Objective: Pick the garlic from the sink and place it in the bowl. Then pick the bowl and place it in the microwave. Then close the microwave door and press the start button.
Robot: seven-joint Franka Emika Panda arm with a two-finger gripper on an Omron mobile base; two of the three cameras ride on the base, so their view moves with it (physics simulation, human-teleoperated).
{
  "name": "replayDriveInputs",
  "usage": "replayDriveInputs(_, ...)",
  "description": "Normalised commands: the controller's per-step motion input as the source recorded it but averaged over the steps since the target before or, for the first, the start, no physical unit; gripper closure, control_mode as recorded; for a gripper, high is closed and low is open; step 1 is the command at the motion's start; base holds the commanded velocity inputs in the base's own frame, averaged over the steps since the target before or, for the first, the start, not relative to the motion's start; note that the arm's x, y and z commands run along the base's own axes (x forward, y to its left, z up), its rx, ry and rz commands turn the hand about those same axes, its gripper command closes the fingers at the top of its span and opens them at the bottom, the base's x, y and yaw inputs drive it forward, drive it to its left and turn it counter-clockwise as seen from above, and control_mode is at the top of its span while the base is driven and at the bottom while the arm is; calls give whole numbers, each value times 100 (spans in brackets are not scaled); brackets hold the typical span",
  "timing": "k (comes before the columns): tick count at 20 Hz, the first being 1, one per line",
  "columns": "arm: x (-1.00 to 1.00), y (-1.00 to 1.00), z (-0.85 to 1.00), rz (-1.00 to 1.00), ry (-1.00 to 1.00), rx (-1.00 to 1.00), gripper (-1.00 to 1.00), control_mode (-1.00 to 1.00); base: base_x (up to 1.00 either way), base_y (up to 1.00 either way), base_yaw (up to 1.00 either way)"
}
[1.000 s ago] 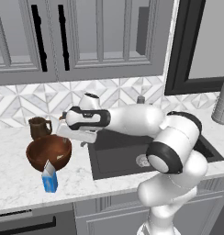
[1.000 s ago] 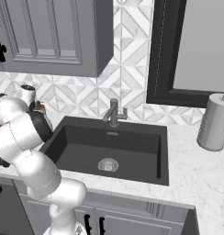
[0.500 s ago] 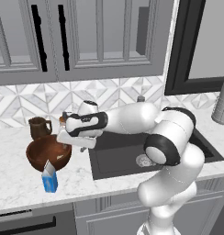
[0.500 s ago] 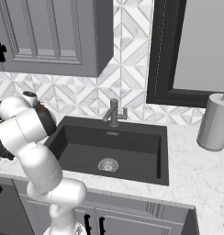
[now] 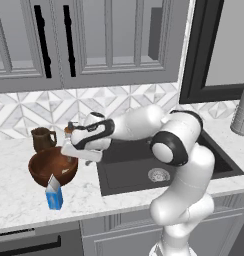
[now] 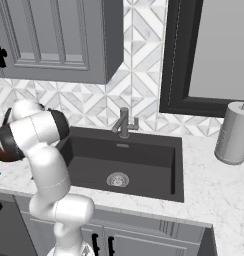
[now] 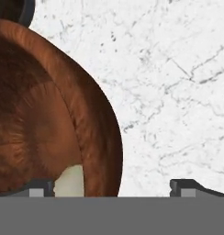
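Note:
The reddish-brown wooden bowl (image 5: 48, 169) stands on the marble counter left of the sink (image 5: 144, 165). In the hand view, the pale garlic (image 7: 70, 180) lies inside the bowl (image 7: 49, 119), close to its wall. My gripper (image 5: 69, 149) hangs just over the bowl's right rim. It is open (image 7: 114, 186): one fingertip (image 7: 40, 187) is over the bowl's inside and the other (image 7: 187, 187) over bare counter, with the rim between them and nothing gripped. The sink (image 6: 125, 161) holds just its silver drain (image 6: 117, 179). The microwave and its door are out of view.
A dark brown jug (image 5: 42, 139) stands behind the bowl and a small blue carton (image 5: 54, 195) in front of it. A grey faucet (image 6: 124, 123) rises behind the sink. A grey cylinder (image 6: 234, 133) stands on the counter at the right. Wall cabinets hang above.
The gripper has sunk a little over the bowl's right rim. Its jaws stayed open throughout.

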Motion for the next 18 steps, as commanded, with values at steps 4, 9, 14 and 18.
replayDriveInputs(4,24,21,-25,0,3,0,-100,-100,0,0,0)
replayDriveInputs(9,0,48,-25,0,1,-3,100,-100,0,0,0)
replayDriveInputs(14,-11,5,-15,0,-5,0,100,-100,0,0,0)
replayDriveInputs(18,-45,-6,-3,0,-18,5,100,-100,0,0,0)
